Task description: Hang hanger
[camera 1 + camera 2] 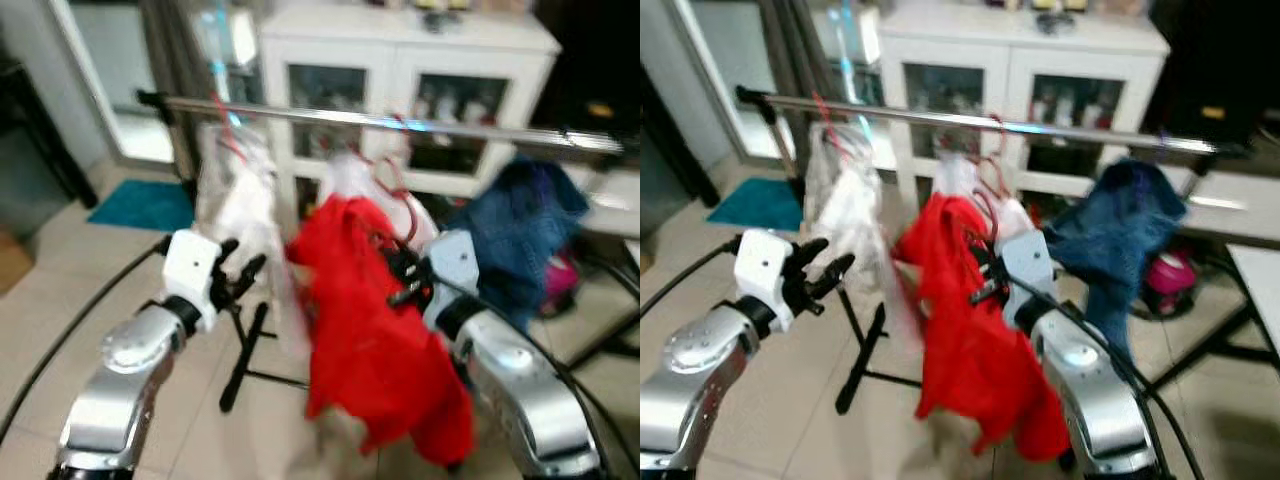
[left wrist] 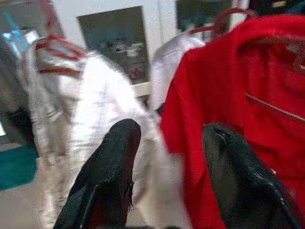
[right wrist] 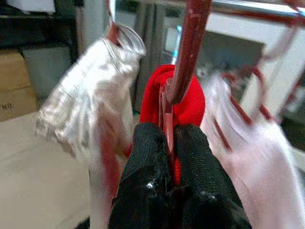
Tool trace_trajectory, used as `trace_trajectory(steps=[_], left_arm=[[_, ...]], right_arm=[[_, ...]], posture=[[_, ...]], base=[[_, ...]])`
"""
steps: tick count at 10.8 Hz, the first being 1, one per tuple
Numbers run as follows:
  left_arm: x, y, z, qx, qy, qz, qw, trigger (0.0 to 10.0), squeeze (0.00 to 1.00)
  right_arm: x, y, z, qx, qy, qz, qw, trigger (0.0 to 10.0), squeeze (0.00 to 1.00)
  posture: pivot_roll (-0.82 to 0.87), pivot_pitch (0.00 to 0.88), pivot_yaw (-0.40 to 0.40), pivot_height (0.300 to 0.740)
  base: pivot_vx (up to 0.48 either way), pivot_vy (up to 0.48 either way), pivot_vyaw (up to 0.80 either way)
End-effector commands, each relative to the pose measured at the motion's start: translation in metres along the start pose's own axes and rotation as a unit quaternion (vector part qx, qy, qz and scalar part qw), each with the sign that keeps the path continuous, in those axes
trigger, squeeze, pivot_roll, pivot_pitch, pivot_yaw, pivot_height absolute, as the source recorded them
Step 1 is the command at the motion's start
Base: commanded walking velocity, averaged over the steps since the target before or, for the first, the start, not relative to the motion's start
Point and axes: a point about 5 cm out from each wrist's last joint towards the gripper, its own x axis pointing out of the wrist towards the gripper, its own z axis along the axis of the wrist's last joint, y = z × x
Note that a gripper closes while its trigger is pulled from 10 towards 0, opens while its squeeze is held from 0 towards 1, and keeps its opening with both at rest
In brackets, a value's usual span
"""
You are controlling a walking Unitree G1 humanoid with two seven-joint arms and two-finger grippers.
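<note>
– How far along are you?

– Not hung yet. My right gripper (image 3: 167, 143) is clamped on the red hanger (image 3: 188, 52) carrying the red shirt (image 1: 375, 350), just below the rail (image 1: 400, 122).

– And your arms?

– Right arm raised toward the rail; left gripper (image 1: 240, 275) held up beside it, fingers apart, holding nothing.

Metal rail (image 1: 400, 121) — white garments (image 1: 235, 190), blue garment (image 1: 525, 225) hanging.

Colours at the clothes rail
Red shirt (image 1: 375, 340) on red hanger (image 3: 183, 71), white garment (image 1: 235, 200), blue denim jacket (image 1: 520, 235), silver rail (image 1: 400, 122), white cabinet (image 1: 400, 60), teal mat (image 1: 145, 205)
</note>
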Motion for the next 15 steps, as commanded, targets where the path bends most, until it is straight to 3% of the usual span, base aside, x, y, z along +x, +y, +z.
trace_trajectory(steps=[1, 3, 7, 9, 13, 15], left_arm=[[-0.003, 0.005, 0.002, 0.007, 0.000, 0.009, 1.000, 10.0, 0.00], [-0.004, 0.005, 0.002, 0.009, 0.001, 0.007, 1.000, 10.0, 0.00], [-0.004, 0.005, 0.003, 0.013, 0.001, 0.004, 1.000, 10.0, 0.00], [-0.003, 0.002, 0.006, 0.013, -0.015, -0.011, 1.000, 10.0, 0.00], [-0.006, -0.005, 0.027, 0.013, -0.058, -0.106, 0.993, 10.0, 0.00], [-0.012, -0.008, 0.027, 0.003, -0.054, -0.155, 0.986, 10.0, 0.00]], right_arm=[[0.004, 0.006, 0.009, -0.010, -0.023, 0.010, 1.000, 10.0, 0.00], [0.006, 0.003, 0.013, -0.034, -0.029, 0.002, 0.999, 10.0, 0.00], [0.012, 0.003, 0.028, -0.035, -0.053, 0.000, 0.998, 10.0, 0.00], [0.020, 0.001, 0.033, -0.036, -0.045, 0.001, 0.998, 10.0, 0.00], [0.063, -0.029, 0.035, 0.010, 0.016, -0.080, 0.997, 10.0, 0.00], [0.087, -0.046, 0.041, 0.024, 0.037, -0.111, 0.993, 10.0, 0.00]], posture=[[-0.03, 0.000, 0.028, 0.740], [-0.03, 0.000, 0.027, 0.740], [-0.02, 0.000, 0.028, 0.740], [-0.02, 0.000, 0.030, 0.740], [0.01, 0.000, 0.039, 0.740], [0.02, 0.000, 0.043, 0.740]], base=[[0.349, 0.000, 0.00], [0.349, 0.000, 0.00], [0.346, 0.000, 0.00], [0.000, 0.000, 0.00], [0.000, 0.000, 0.00], [0.000, 0.000, 0.00]])
